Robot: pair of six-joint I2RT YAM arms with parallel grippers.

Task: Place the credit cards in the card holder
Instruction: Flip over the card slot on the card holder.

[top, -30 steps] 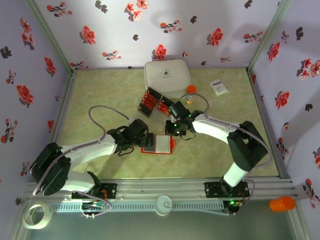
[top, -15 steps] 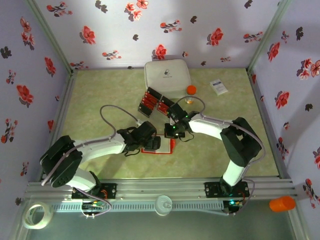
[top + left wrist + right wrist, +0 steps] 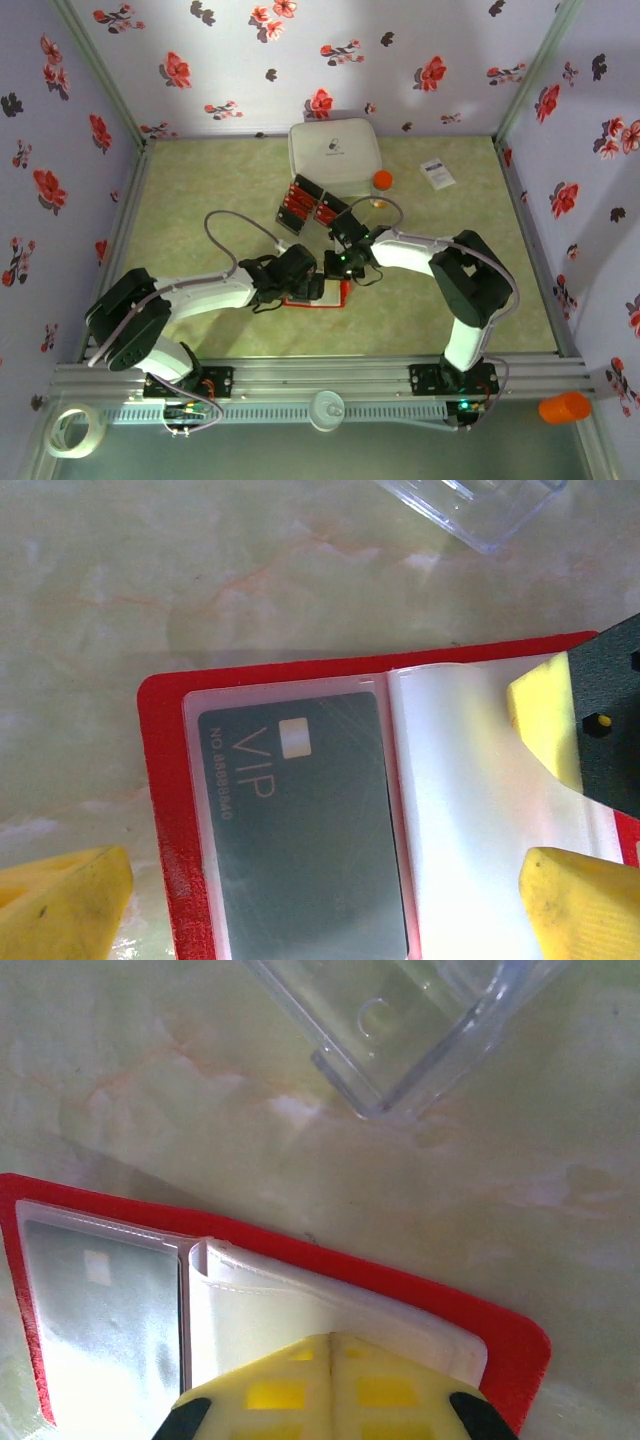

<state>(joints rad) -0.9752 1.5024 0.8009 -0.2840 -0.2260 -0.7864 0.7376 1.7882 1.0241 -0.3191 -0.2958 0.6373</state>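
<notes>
Your left gripper (image 3: 304,284), jaws wide, has swung right over the card holder (image 3: 160,810); the closed right gripper (image 3: 332,1375) comes down over it, braced for cards

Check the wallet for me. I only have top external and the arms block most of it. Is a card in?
Observer: Yes. Left wrist view shows a card marked VIP under the clear pocket of the open wallet.
Operator: What's the right side doing?
Observer: Right gripper is shut, tips over the pale flap beside that pocket.
Operator: Other one?
Observer: Left gripper is open, straddling the card: one finger off the wallet, one over the flap.
</notes>
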